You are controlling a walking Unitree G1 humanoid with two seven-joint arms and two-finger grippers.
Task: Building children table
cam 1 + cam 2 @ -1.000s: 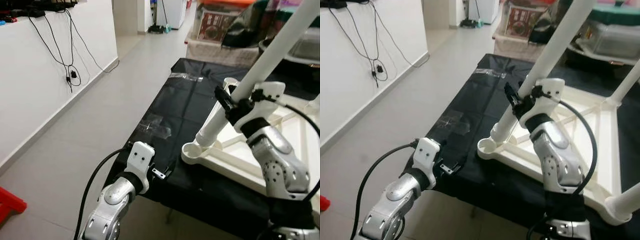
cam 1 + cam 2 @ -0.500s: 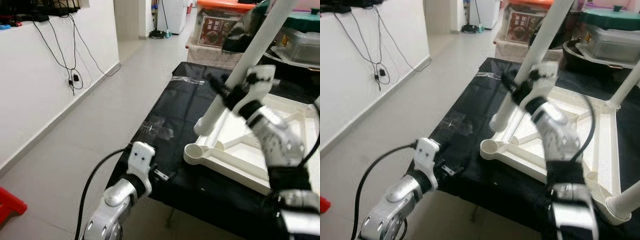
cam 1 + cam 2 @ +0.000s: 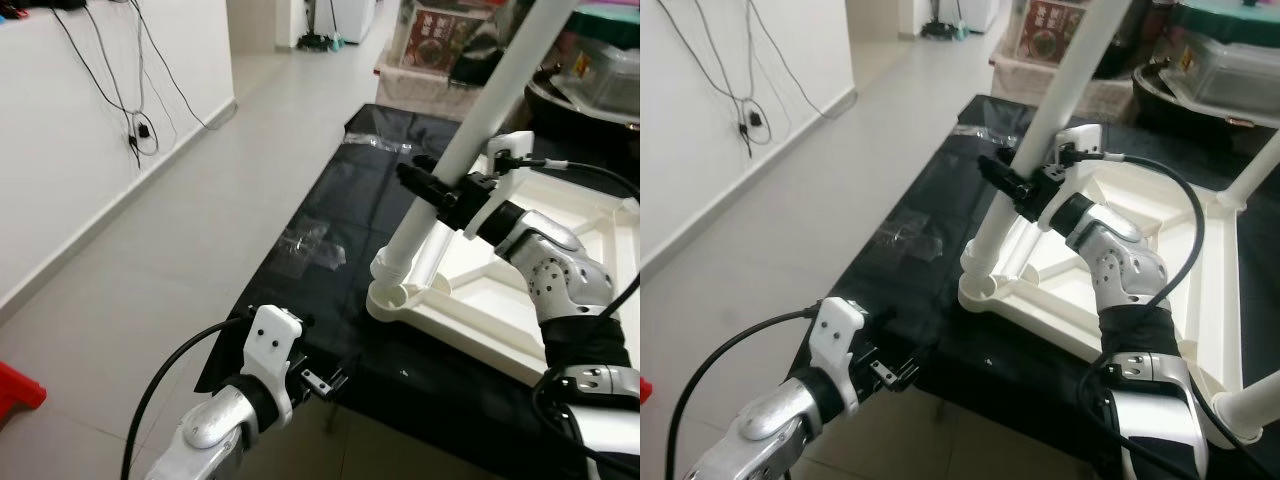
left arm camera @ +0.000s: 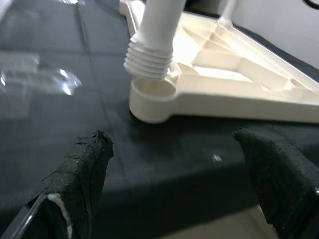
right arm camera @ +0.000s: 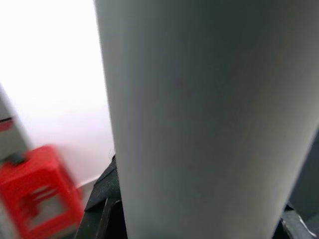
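Your left gripper (image 3: 322,381) hangs spread and empty at about 7 o'clock, off the near edge of the black table (image 3: 340,240), leaving the work free. Your right gripper (image 3: 432,189) clamps the white leg (image 3: 470,135), tilted so its threaded end meets the corner socket (image 4: 152,94) of the upturned tabletop (image 3: 545,290) at 3 o'clock.

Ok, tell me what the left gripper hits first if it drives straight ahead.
Probably the corner socket of the tabletop, with the leg hovering above it. The left gripper sits low over the black cloth, so depth is uncertain.
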